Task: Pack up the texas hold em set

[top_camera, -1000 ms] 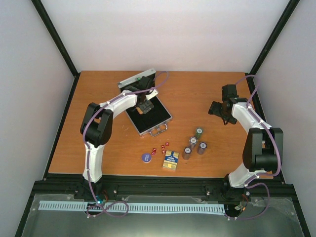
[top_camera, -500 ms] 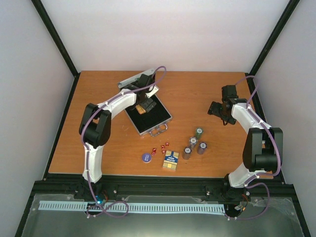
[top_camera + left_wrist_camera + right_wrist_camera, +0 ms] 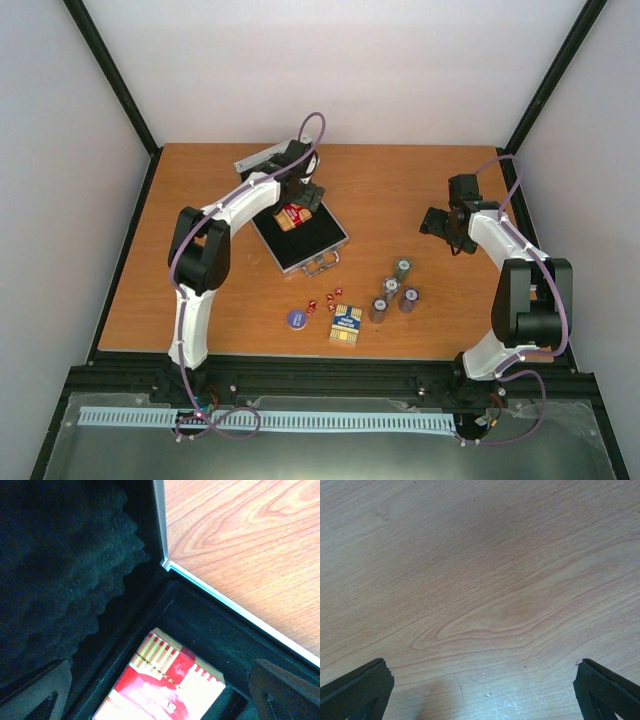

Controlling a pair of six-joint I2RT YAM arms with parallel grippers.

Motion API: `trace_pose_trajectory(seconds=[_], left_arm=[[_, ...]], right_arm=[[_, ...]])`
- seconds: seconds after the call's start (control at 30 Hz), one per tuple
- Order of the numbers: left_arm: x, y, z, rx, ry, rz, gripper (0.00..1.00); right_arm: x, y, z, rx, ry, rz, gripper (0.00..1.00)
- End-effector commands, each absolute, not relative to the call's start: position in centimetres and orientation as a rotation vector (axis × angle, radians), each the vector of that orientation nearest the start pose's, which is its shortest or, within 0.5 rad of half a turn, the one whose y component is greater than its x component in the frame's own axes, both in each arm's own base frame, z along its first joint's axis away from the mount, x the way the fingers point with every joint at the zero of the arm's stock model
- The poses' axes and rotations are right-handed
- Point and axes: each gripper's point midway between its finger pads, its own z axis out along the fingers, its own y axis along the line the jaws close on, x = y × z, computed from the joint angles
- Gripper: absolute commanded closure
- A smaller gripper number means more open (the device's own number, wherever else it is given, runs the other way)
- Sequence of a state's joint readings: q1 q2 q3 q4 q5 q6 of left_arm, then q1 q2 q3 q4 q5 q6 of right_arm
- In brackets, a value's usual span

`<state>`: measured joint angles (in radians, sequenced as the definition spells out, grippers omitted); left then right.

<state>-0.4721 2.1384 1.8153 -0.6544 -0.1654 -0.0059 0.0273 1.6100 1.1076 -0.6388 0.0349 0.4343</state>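
My left pincer hangs wide open, gripping nothing, above the far end of the open silver case; the red card box lies inside on the black lining. My right pincer gapes empty over the table.

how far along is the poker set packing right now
Done: the red card box lies in the open case. In hand: nothing; the left gripper hangs open over the case, the right gripper open over bare table. Left: the blue-yellow card box, four chip stacks, red dice and blue disc sit on the table, and the lid needs closing.
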Motion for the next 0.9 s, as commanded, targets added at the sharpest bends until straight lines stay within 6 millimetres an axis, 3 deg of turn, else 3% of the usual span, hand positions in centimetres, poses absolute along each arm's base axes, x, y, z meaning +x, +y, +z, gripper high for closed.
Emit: trace_pose_trajectory(seconds=[0.0, 0.3, 0.53, 0.73, 0.87], left_arm=[[50.4, -21.3, 9.9, 0.363, 2.539, 0.058, 0.00], [49.5, -17.9, 8.0, 0.323, 2.565, 0.303, 0.00], [49.2, -17.1, 6.8, 0.270, 2.582, 0.347, 0.00], [48.8, -20.2, 8.4, 0.203, 2.591, 0.063, 0.00], [48.3, -21.5, 8.2, 0.107, 2.619, -0.079, 0.00]], right_arm=[[37.9, 0.3, 8.6, 0.567, 2.655, 0.099, 0.00], [37.8, 0.6, 7.9, 0.560, 2.672, 0.116, 0.00], [37.6, 0.8, 7.7, 0.552, 2.677, 0.130, 0.00], [37.4, 0.8, 7.6, 0.544, 2.676, 0.137, 0.00], [37.3, 1.0, 7.4, 0.543, 2.678, 0.145, 0.00]])
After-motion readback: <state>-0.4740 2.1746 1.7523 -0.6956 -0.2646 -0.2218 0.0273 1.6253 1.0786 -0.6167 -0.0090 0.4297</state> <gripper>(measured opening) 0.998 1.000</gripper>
